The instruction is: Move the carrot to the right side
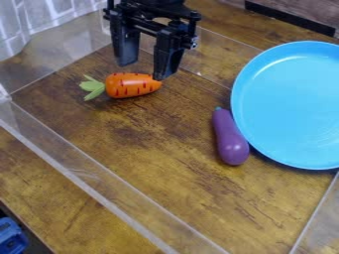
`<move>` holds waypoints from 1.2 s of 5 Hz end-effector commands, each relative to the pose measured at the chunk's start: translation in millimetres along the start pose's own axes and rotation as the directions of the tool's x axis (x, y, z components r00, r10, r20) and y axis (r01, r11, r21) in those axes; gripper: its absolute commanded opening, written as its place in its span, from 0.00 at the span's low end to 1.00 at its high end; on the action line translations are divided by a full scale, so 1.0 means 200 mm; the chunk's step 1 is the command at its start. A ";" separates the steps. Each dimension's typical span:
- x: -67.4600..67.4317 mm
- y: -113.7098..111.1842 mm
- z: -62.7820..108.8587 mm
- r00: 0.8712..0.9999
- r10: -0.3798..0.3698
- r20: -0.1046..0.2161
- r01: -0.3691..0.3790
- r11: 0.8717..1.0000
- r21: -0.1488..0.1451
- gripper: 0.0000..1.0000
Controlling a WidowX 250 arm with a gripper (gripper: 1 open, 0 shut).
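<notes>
The wooden counter (146,149) filled the view, dark-grained and ringed by a clear low wall. Well to the right of the claw in the picture and lower in the frame lay a large blue plate (294,94), its far edge cut off by the picture's border. Just beside the plate's left rim, lower right of the claw, a purple eggplant (229,137) lay lengthwise on the wood, touching or nearly touching the rim (the angle did not settle which).

The claw (149,58) hung from the top of the frame, black, its fingers pointing down and standing apart, released and gripping nothing. The carrot (131,85) lay on its side on the counter just below the fingers and slightly to their left in the picture, its orange body reaching to under the right-hand finger's tip and its green leafy top pointing left, away from the plate. Whether that fingertip touched the carrot could not be told.
</notes>
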State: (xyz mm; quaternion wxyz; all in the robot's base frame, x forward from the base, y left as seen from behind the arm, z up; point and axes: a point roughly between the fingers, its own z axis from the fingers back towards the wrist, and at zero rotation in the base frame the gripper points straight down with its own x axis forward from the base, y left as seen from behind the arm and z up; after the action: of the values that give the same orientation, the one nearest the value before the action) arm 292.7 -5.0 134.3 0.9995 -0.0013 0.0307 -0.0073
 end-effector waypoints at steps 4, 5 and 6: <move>0.05 0.21 -0.16 0.966 -0.247 -0.074 0.250 0.967 0.043 0.00; 0.07 0.29 -0.20 0.962 -0.260 -0.076 0.265 0.963 0.050 0.00; 0.10 0.34 -0.21 0.934 -0.348 -0.084 0.354 0.933 0.060 1.00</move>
State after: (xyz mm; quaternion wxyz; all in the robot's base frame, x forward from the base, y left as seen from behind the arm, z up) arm 301.7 54.1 78.1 0.9782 0.0218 0.0899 -0.1860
